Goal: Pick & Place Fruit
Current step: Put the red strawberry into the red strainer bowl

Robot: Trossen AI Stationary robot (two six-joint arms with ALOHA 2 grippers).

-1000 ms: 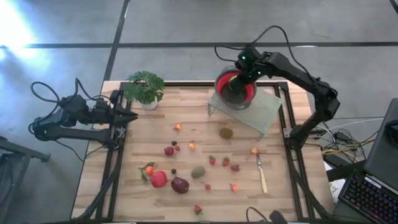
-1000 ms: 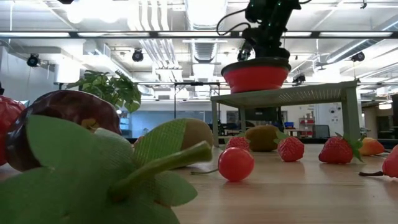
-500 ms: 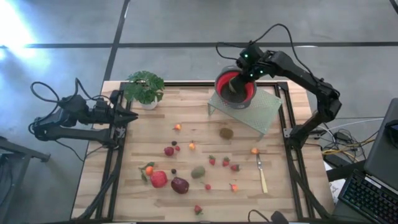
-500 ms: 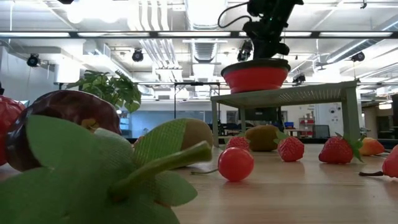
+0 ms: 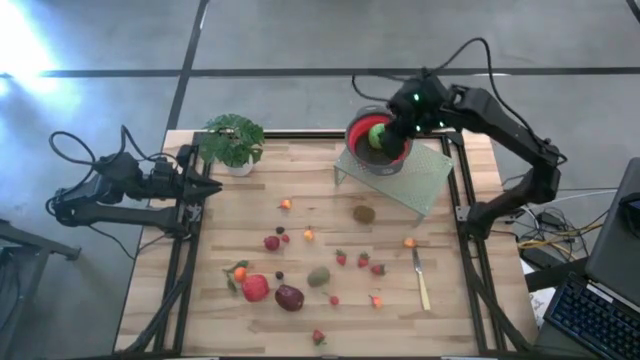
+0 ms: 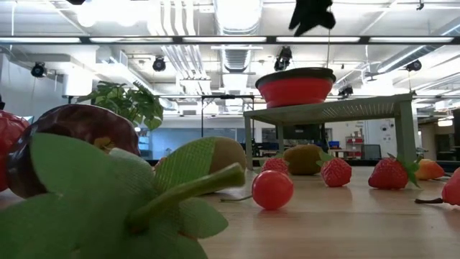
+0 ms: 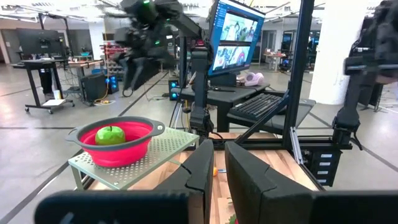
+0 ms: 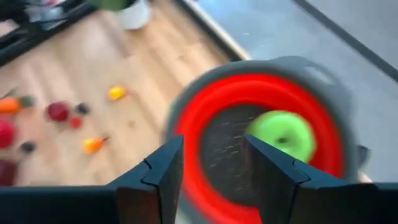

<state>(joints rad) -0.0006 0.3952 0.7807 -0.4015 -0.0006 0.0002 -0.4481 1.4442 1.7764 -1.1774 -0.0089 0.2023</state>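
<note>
We see the right gripper [image 5: 392, 131] in the upper right of the high view, above the red bowl [image 5: 396, 152], fingers [image 8: 155, 177] partly apart w/ nothing between them, touching nothing. The green apple [image 5: 377, 134] lies inside the bowl, toward its far rim. The bowl sits on a pale perforated stand [image 5: 425, 180] at the table's [image 5: 230, 220] upper right corner.

The left gripper [image 5: 210, 186] rests at the left edge of the table, jaws slightly open, empty.

In the low view only the dark tip of the right gripper [image 6: 311, 13] shows at the top edge; the rest is cut off, and the apple is hidden by the bowl wall [image 6: 296, 88]. The right wrist view is smeared, so we can't make out small pieces there beyond colour blobs. In the low view a maroon fruit [image 6: 79, 129] and big green leaf fill the lower left, blocking most of the table.

Around the table in the high view:
- potted plant [image 5: 232, 140], upper left
- kiwi [image 5: 364, 213] just below the stand; 2nd kiwi [image 5: 318, 276] lower centre
- red apple [image 5: 255, 288] and plum-like fruit [image 5: 289, 297], lower left of centre, near each other
- strawberries [image 5: 341, 258] and small orange pieces [image 5: 286, 204] scattered mid-table
- knife [image 5: 421, 280], lower right, lying lengthwise, a small orange fruit at its tip

Nothing stands between the right gripper and the bowl.
</note>
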